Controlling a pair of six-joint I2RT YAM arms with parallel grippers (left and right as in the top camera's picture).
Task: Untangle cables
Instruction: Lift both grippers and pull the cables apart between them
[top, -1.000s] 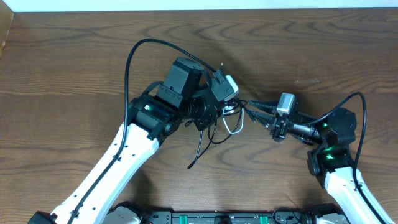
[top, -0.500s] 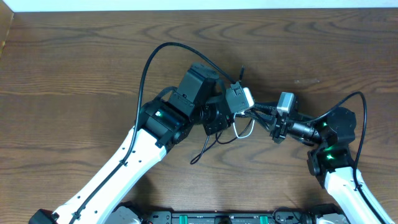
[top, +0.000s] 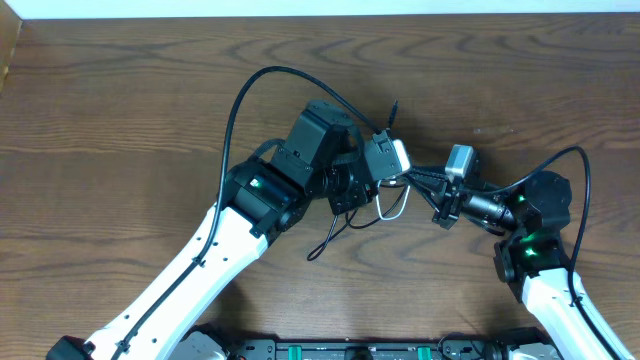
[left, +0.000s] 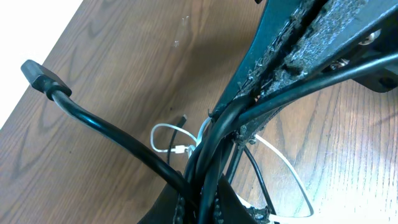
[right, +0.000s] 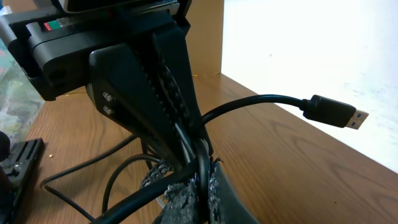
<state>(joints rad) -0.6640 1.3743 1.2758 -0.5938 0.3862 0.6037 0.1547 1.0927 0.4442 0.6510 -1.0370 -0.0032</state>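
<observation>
The black cables (top: 345, 222) hung bunched in the air above the middle of the table (top: 120, 110), with the short white cable (top: 398, 208) looping out of the same knot on its right side. 1 black strand rose out of the bunch and ended in a free plug (right: 333, 112), held clear of the wood and pointing toward the far edge. The left gripper (left: 249, 93) was clamped onto the black cables from above. The right gripper (right: 186, 186), meeting it tip to tip, had its pads closed, apparently on 1 strand of that bundle, though the close view is crowded. The 2 tools were almost touching over the knot. Bare wood stretched wide to the left and right, and the far edge lay well behind the bundle.
</observation>
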